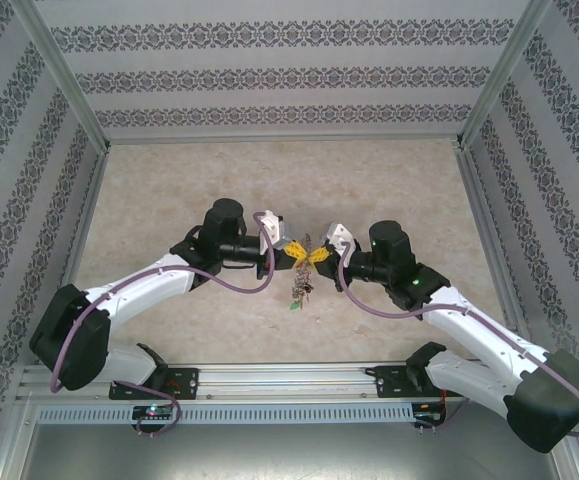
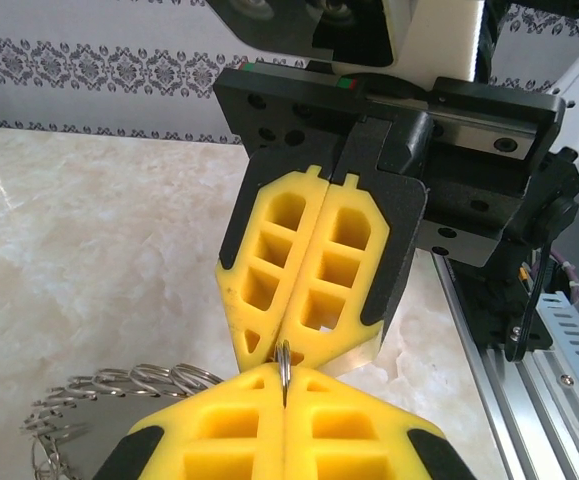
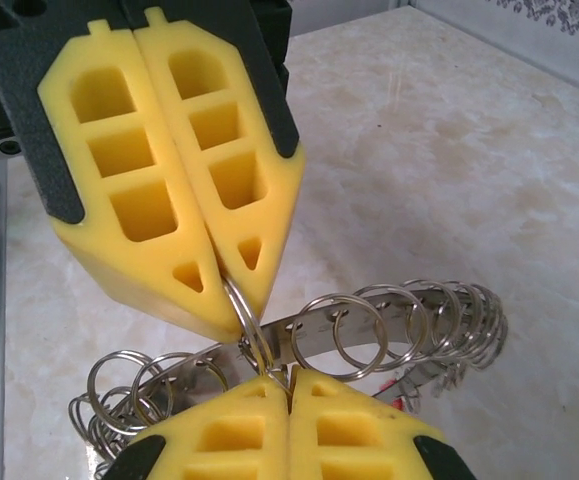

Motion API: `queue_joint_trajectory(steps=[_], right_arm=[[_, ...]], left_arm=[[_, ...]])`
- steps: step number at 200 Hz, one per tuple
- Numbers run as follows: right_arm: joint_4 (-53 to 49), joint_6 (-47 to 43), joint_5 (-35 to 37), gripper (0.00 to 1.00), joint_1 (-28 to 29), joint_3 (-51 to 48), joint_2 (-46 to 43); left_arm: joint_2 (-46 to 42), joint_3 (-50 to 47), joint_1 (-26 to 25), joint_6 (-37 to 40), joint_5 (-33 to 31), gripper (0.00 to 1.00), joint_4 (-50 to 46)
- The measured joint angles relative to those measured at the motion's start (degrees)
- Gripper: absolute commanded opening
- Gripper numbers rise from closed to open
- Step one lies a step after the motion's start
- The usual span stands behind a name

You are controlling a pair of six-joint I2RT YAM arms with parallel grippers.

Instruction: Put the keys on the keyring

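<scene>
Yellow left fingers and right fingers tip to tip, both clamped on one loop of the keyring

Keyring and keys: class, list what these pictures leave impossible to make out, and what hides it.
- Top view: the keys are too small to pick out in the bunch on the keyring.
- Left wrist view: the keyring is cut off by the bottom edge and the left gripper.
- Right wrist view: the right gripper hides what hangs from the pinched small ring.

The right end effector and left end effector pinch one small ring; the keyring fans behind.
</scene>
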Motion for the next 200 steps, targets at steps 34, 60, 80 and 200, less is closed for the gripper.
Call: queue_joint_trajectory(steps=[34,60,80,200], right_arm=[[-4.02,-0.09,2.10,0.00,0.04,2.03,1.11],[-5.14,-0.09,4.13,0.00,0.85,2.34,1.31],[-5.90,-0.35,5.25,0.00,1.22,2.56,1.44],[-9.40,-1.66,8.55,0.00,3.52,5.05,2.99]], left_arm=[[1.27,-0.57,0.00,0.02,-0.68,0.00,1.29],[1.40,-1.38,0.00,0.02,-1.44,0.00,2.08],[1.92,-1.42,0.00,0.04,-1.57,0.04,2.08],[3.26,0.68,0.00,6.34,-2.97,0.00,-5.95]])
